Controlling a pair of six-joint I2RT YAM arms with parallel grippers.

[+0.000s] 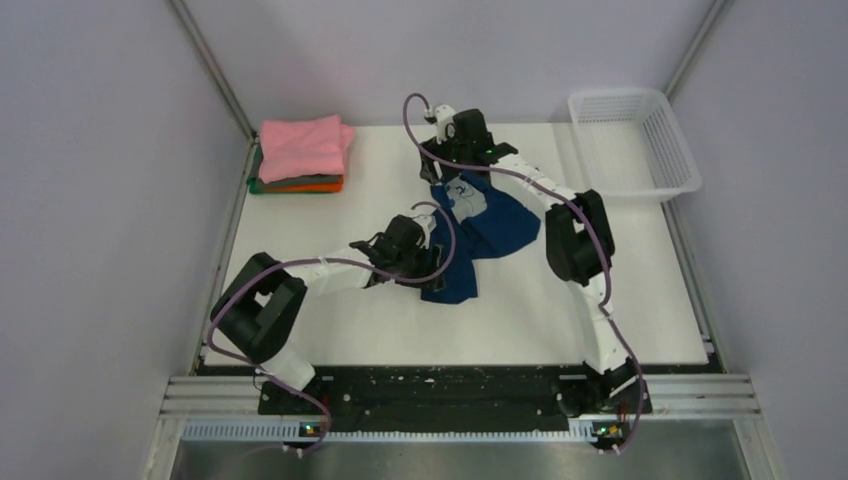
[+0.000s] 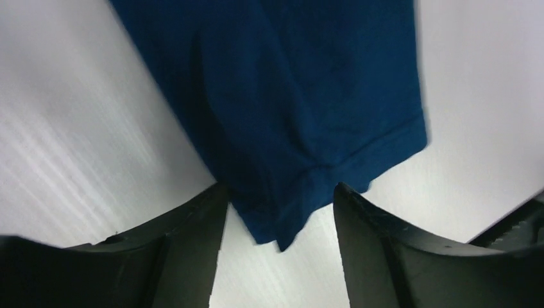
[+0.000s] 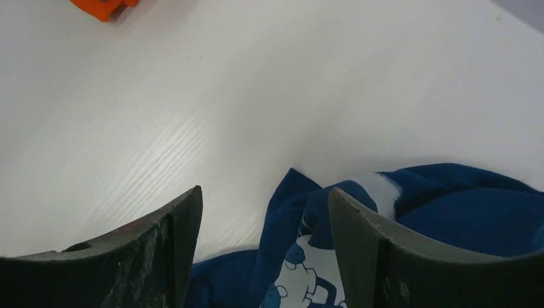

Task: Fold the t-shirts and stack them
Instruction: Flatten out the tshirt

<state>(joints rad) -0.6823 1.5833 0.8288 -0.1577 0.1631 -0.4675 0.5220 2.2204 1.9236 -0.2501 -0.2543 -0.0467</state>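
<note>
Looking down from the top external camera, one sees the navy blue t-shirt (image 1: 490, 235) lying crumpled about in the middle of the white table (image 1: 330, 320), with its white print (image 1: 465, 197) turned up at the far end. The left gripper (image 1: 428, 268) is low at the near left edge of this shirt. The right gripper (image 1: 450, 180) is at the far edge, just beside the print. From this view I cannot tell how the fingers stand. In the far left corner there is a pile of folded shirts: the pink t-shirt (image 1: 303, 147) on top, the orange t-shirt (image 1: 322, 186) under it, and the green t-shirt (image 1: 256, 178) showing at the left side. The white mesh basket (image 1: 640, 140) stands at the far right corner, well apart from all the shirts.

The left wrist view is somewhat blurred. The two fingers (image 2: 173, 256) of the left gripper are apart. A hemmed corner of the navy blue t-shirt reaches into the gap between them and lies on the table. The fingers are not closed on it.

In the right wrist view, the fingers (image 3: 378, 256) of the right gripper are also apart, with nothing clamped. Folds of the navy blue t-shirt and a part of the white print lie between them and beyond the right finger. A small piece of the orange t-shirt shows at the top left edge.
</note>
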